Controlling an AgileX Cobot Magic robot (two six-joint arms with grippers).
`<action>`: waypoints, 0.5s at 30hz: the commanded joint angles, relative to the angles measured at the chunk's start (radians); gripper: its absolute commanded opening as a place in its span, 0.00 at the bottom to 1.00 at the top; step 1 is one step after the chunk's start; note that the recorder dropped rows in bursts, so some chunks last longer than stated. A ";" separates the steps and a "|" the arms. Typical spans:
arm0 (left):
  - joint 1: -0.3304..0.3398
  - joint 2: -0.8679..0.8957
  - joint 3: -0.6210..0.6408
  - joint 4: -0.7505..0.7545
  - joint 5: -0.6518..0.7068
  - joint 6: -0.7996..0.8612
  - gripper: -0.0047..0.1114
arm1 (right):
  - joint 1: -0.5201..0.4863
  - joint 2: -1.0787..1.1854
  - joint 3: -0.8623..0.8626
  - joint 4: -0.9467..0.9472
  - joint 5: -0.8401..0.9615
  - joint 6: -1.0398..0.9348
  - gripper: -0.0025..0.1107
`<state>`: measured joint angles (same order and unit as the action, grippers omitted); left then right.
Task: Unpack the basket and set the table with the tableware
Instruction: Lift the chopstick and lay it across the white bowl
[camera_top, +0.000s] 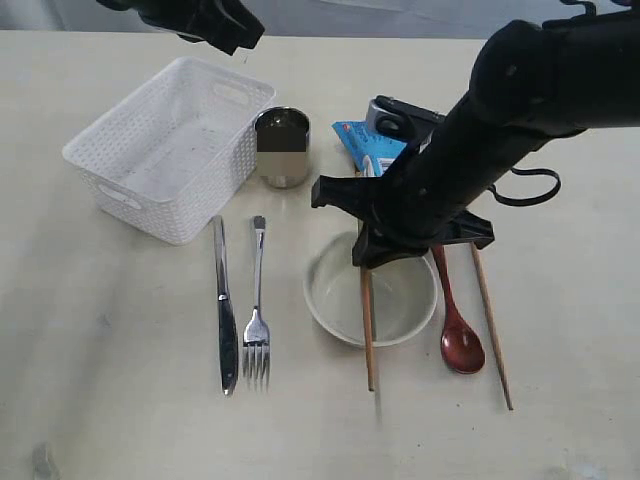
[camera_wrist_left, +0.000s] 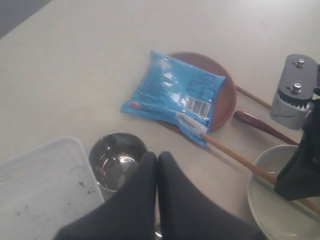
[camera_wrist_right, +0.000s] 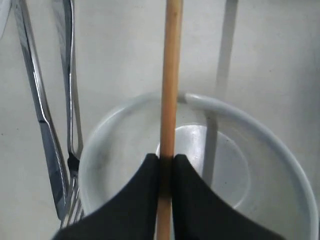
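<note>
The right gripper (camera_wrist_right: 166, 159) is clamping one chopstick (camera_wrist_right: 170, 75) above the bowl (camera_wrist_right: 280, 145), its length crossing the rim roughly parallel to the second chopstick (camera_top: 492, 320) lying past the spoon (camera_top: 462, 345), while the left gripper (camera_wrist_left: 156, 157), fingers pressed together, is hovering well apart by the cup (camera_wrist_left: 117, 160)

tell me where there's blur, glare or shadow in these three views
Exterior view: a smeared grey patch hides the side of the shiny steel cup. Left wrist view: glare streaks the blue plastic snack packet. Right wrist view: the thin wooden chopstick throws a soft shadow across the round cream bowl.
</note>
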<state>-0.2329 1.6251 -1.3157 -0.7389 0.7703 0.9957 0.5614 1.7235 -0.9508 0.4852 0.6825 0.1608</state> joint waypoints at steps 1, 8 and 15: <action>0.002 -0.008 0.005 0.002 -0.005 -0.010 0.04 | 0.002 0.000 -0.006 0.008 0.014 -0.031 0.02; 0.002 -0.008 0.005 0.002 -0.005 -0.010 0.04 | 0.002 0.000 -0.006 0.008 0.012 -0.044 0.25; 0.002 -0.008 0.005 0.002 -0.005 -0.010 0.04 | 0.002 0.000 -0.006 0.008 0.000 -0.044 0.40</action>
<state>-0.2329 1.6251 -1.3157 -0.7389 0.7700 0.9957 0.5614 1.7235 -0.9508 0.4875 0.6875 0.1284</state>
